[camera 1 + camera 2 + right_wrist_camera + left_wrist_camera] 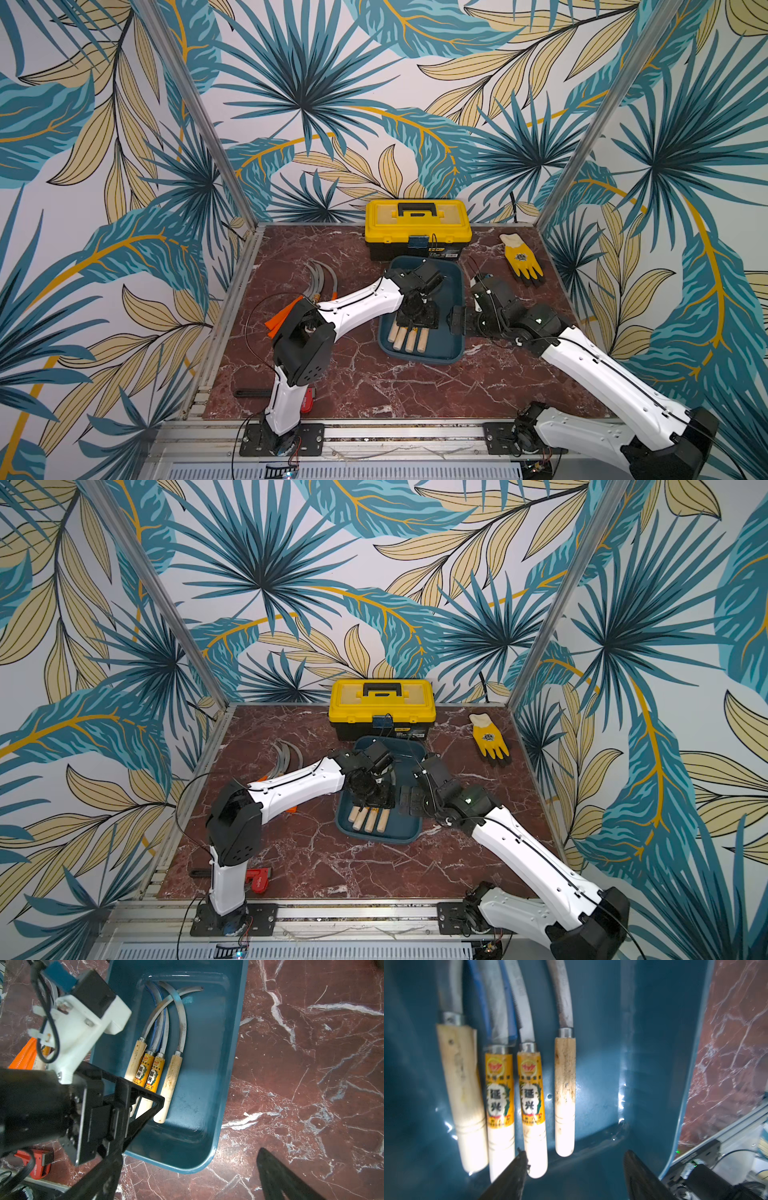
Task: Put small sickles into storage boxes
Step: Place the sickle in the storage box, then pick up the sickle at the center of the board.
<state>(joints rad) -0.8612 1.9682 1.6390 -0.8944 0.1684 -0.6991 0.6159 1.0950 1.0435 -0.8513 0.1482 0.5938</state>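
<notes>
The dark teal storage box (440, 353) (401, 833) (199, 1068) lies mid-table. Several small sickles (409, 337) (370, 818) (564, 1093) (169, 1082) with pale wooden handles rest side by side inside it, two of them with yellow labels. My left gripper (415, 320) (372, 798) (574, 1154) hovers open just above the handle ends, with nothing between its fingers. My right gripper (457, 320) (409, 800) (189, 1155) stands open beside the box's right rim, over the table. More sickles (318, 280) (284, 754) with grey blades and orange handles (282, 318) lie left of the box, partly hidden by my left arm.
A yellow-and-black toolbox (417, 228) stands right behind the box. A yellow glove (521, 259) lies at the back right. A red clamp-like tool (306, 401) (257, 879) and a black bar (249, 392) lie near the left arm's base.
</notes>
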